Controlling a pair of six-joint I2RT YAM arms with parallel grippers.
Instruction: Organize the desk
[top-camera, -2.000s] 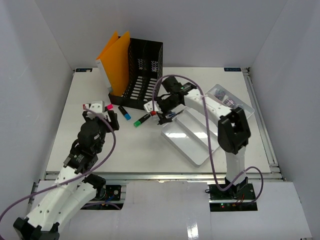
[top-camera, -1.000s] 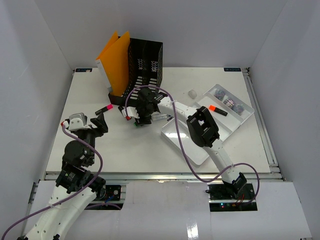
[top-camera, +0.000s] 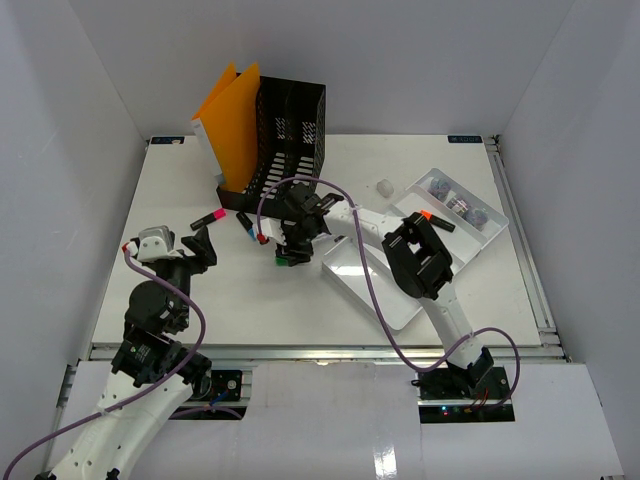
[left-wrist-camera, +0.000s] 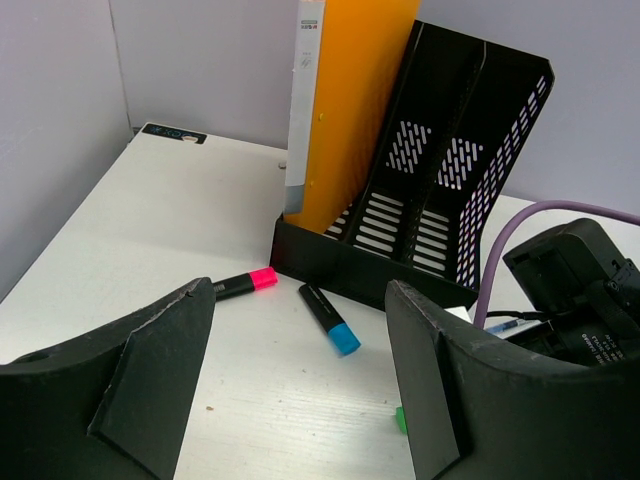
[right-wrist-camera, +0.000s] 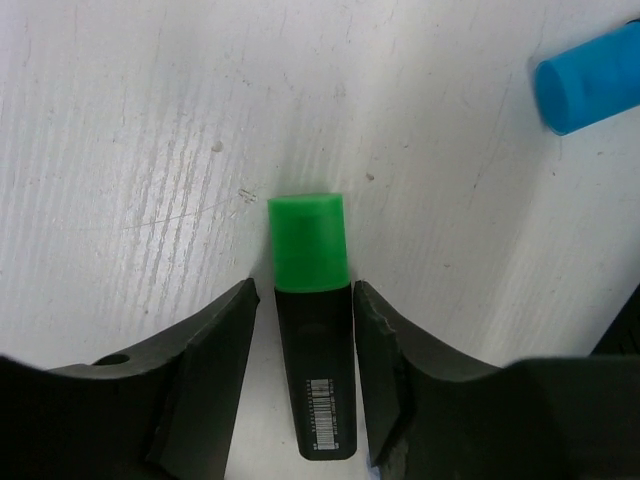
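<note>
My right pincer (right-wrist-camera: 304, 288) straddles the green highlighter (right-wrist-camera: 312, 340) on the desk (right-wrist-camera: 120, 150), grip unclear; left pincer (left-wrist-camera: 300, 295) apart; orange folder (top-camera: 235, 120) in file rack (top-camera: 290, 130), red-capped marker (top-camera: 433, 220) in tray (top-camera: 338, 268).

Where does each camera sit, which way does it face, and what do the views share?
Top external: above and behind the arms, looking down on the desk; both arms show, bases at the bottom.
Left wrist: high over the desk, facing the black file holder and orange folder; the left gripper's fingers frame the bottom.
Right wrist: angled down at the desk; the right gripper's fingers flank the green highlighter.
Shared: the blue-capped highlighter appears in all three views.
</note>
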